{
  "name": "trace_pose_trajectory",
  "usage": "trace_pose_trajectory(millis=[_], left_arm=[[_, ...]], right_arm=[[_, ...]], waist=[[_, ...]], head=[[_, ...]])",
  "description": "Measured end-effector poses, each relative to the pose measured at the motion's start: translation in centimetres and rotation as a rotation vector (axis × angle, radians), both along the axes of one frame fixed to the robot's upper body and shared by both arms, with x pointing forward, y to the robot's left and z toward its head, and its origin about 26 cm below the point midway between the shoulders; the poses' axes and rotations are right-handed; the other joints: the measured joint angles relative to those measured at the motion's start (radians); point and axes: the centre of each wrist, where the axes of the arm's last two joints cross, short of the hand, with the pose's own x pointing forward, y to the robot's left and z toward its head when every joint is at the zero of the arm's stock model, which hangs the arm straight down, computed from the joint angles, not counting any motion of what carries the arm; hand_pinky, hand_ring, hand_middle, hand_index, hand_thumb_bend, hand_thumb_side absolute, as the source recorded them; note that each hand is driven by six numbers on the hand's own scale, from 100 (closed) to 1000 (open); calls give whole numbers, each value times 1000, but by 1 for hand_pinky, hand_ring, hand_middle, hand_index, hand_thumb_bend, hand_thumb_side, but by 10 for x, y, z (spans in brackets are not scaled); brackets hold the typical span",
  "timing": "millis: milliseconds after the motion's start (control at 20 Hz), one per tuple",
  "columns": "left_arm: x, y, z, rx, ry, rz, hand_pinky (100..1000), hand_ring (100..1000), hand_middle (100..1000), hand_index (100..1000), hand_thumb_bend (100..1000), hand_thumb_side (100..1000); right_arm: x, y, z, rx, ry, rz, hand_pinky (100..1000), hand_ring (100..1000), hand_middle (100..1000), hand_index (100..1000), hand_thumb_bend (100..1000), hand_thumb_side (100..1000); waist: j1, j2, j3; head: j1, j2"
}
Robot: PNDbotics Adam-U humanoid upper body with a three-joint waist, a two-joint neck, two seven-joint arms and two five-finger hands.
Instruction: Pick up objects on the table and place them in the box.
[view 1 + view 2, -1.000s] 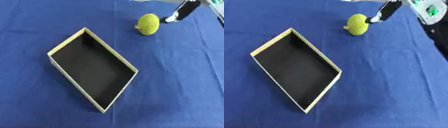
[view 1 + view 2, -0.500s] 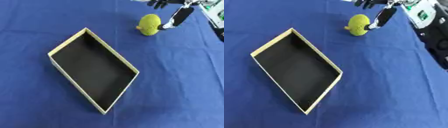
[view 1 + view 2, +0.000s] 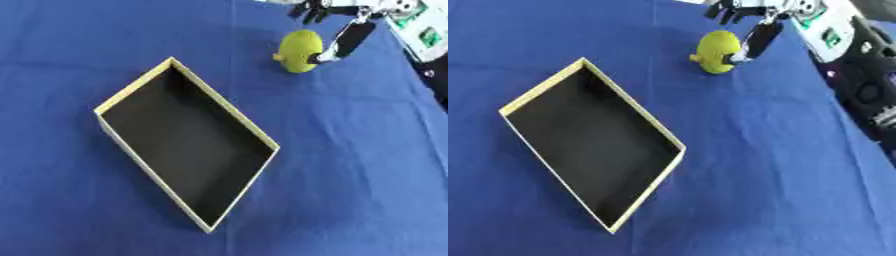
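Note:
A yellow-green, pear-like fruit [image 3: 297, 50] lies on the blue cloth at the far side, well to the right of the box's far corner. The box [image 3: 226, 104] is shallow, with a tan rim and a black floor; it sits askew in the middle and holds nothing. My right hand [image 3: 760, 37] reaches in from the upper right. Its thumb lies against the fruit's right side, and its dark fingers [image 3: 726, 12] hang spread just beyond the fruit's top, not closed round it. The left hand shows in no view.
The blue cloth [image 3: 350, 175] covers the whole table. My right forearm, with white and green parts [image 3: 829, 30], and dark body parts [image 3: 868, 90] run along the right edge.
My right hand has come down and left toward the fruit; its fingers now show above it and the thumb rests at its side. The fruit and the box have stayed put.

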Motion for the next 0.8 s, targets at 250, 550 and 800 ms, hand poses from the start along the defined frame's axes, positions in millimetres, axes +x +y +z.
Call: trace_pose_trajectory(millis=[250, 550, 800], left_arm=[[0, 0, 0, 2, -1, -3, 650, 605, 539, 655, 100, 171], [0, 0, 0, 2, 1, -4, 650, 605, 539, 655, 100, 177], [0, 0, 0, 3, 3, -4, 650, 605, 539, 654, 100, 178]], right_arm=[[4, -2, -9, -23, 18, -30, 889, 898, 932, 975, 414, 100], [8, -6, -15, -51, 28, -63, 876, 886, 885, 961, 396, 100], [10, -8, -16, -68, 26, -87, 797, 790, 646, 787, 326, 100]], waist=[[-2, 6, 6], [-6, 10, 9], [-6, 10, 8]], head=[[-7, -7], [-10, -7], [-10, -7]])
